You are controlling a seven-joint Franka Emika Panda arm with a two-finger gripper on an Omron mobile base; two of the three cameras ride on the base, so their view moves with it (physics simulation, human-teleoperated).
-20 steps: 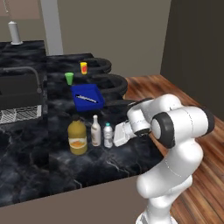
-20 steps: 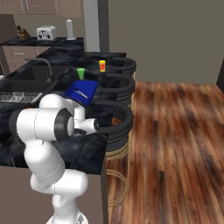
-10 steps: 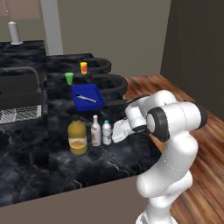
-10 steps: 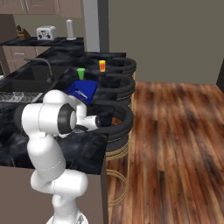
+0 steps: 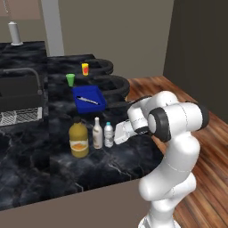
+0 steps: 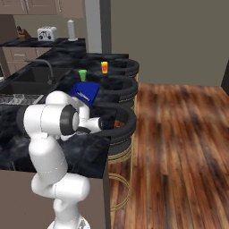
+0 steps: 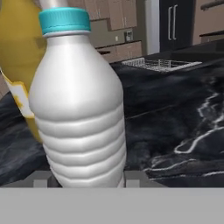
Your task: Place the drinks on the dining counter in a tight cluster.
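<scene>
Water bottle [image 5: 108, 134]: small, ribbed, pale body, blue cap; upright on the dining counter [image 5: 53, 164], rightmost in a row of three drinks. Seen close in the hand view [image 7: 78, 105], base seated between the two finger tips. Gripper [image 5: 116, 133] clamped on the bottle low on its body, coming in from the side away from the white bottle.

Handling, as judged: cluster looks nearly made, so step in hand is likely the last nudge or set-down. Best done level, base flat on the slab before letting go; jaws then spread only a little and drawn straight back, away from the row, to avoid tipping a light, narrow bottle. No sideways sweep toward the white bottle, since a knock there could carry into the jug.

White bottle [image 5: 97, 133]: slim, narrow neck, just beside the water bottle on its far side from the gripper; touching or a sliver apart, cannot tell.

Jug [image 5: 79, 140]: squat, yellow-orange, dark cap, just beyond the white bottle; yellow mass behind the water bottle in the hand view.

Blue tray [image 5: 89, 98]: well behind the water bottle, a thin utensil lying in it.

Green cup [image 5: 70, 79], yellow cup [image 5: 85, 69]: farther back still, well apart from the row.

Stool backs [image 6: 118, 123]: curved, dark, along the counter edge beside the gripper.
</scene>
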